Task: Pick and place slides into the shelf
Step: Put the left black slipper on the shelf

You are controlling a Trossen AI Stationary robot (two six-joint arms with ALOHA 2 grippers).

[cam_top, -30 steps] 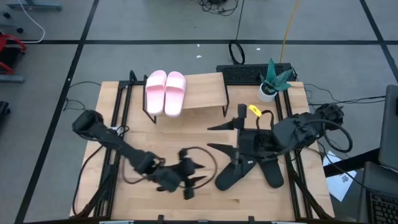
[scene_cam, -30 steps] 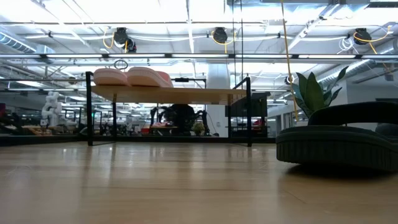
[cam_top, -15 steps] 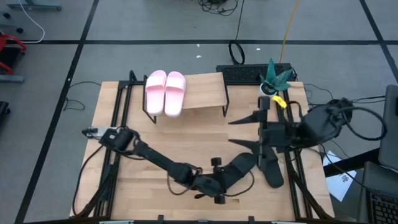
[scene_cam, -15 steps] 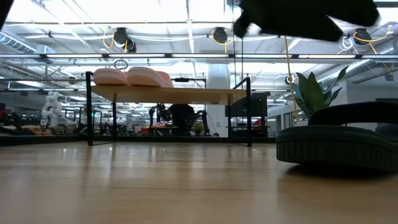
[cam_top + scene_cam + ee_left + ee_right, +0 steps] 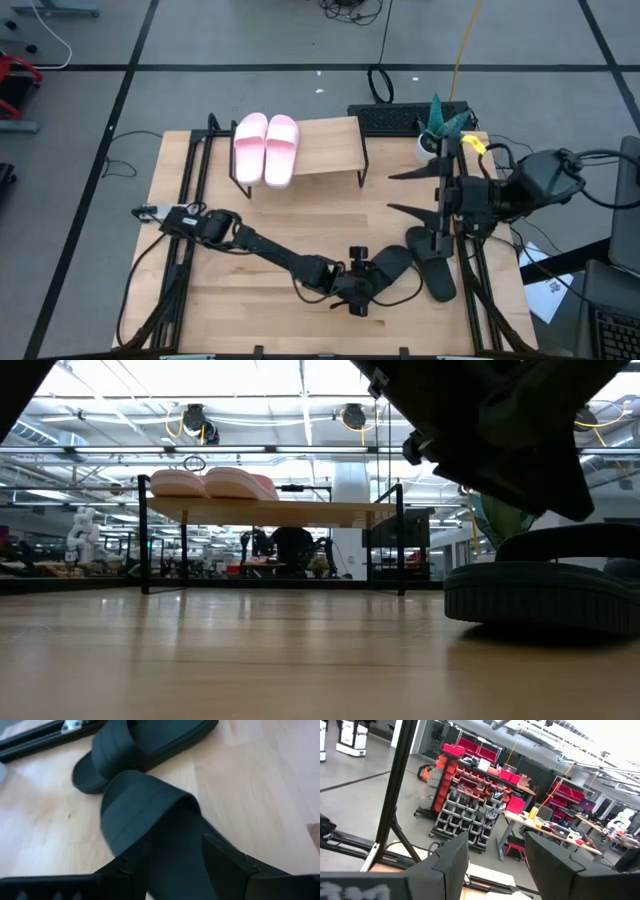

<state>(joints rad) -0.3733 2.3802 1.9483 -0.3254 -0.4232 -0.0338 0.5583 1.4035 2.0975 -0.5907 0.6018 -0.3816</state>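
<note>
The pale pink pair [image 5: 266, 148] lies side by side on the left end of the light-wood shelf [image 5: 328, 146], soles down; the low view shows the pink pair [image 5: 212, 482] on the shelf top [image 5: 300, 511]. Two black slides rest flat on the table near the right front: one black slide [image 5: 386, 268] and the other black slide [image 5: 436, 272]. My left gripper [image 5: 370, 282] is open and low at the first one, its fingers standing either side of that slide's heel half [image 5: 175, 845], behind the strap [image 5: 142, 802]. My right gripper [image 5: 392, 193] hangs open above the table, right of the shelf. My left gripper comes low from the table's left, its fingers [image 5: 131, 865] lying along the black slide's two long sides. The slide lies flat on the table. I cannot tell whether the fingers touch it.
A potted plant [image 5: 440, 125] and a black box [image 5: 398, 118] stand at the far right behind the shelf. Black rails [image 5: 192, 190] run along both table sides. The left arm's dark body [image 5: 500, 420] fills the low view's upper right. Bare wood [image 5: 300, 215] stretches in front of the shelf.
My left arm has stretched out and swung along the near edge toward the right, bringing its gripper down at the black slide. My right gripper has drawn back from above the black slides toward the table's right and far side, staying open. The slides have not moved.
</note>
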